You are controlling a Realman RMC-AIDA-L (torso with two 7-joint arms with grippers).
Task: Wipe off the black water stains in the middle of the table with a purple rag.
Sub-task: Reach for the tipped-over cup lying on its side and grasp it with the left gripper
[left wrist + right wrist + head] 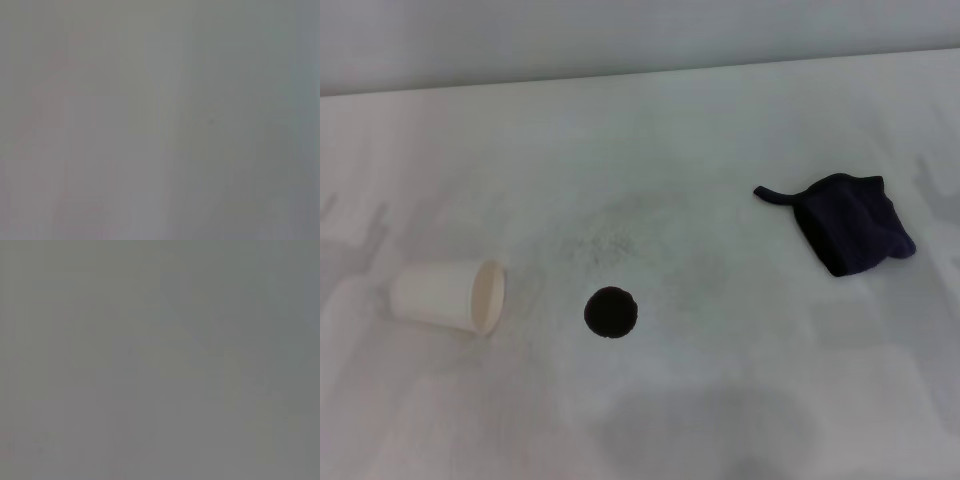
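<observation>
The left gripper is partly open; the right is not seen in any view, so its state cannot be told. The purple rag (850, 222) lies crumpled on the table (720, 120), well apart from the black stain (611, 313) at the middle. A paper cup (450, 296) lies tipped nearby. No wiping appears begun; the rag must first be grasped.

A white paper cup (448, 296) lies tipped on its side toward the left of the head view, its open mouth turned toward the right and its closed base toward the left edge. Its inside looks pale cream. Beyond the far edge of the surface runs a plain light grey wall (620, 35). Both wrist views show only featureless grey.
</observation>
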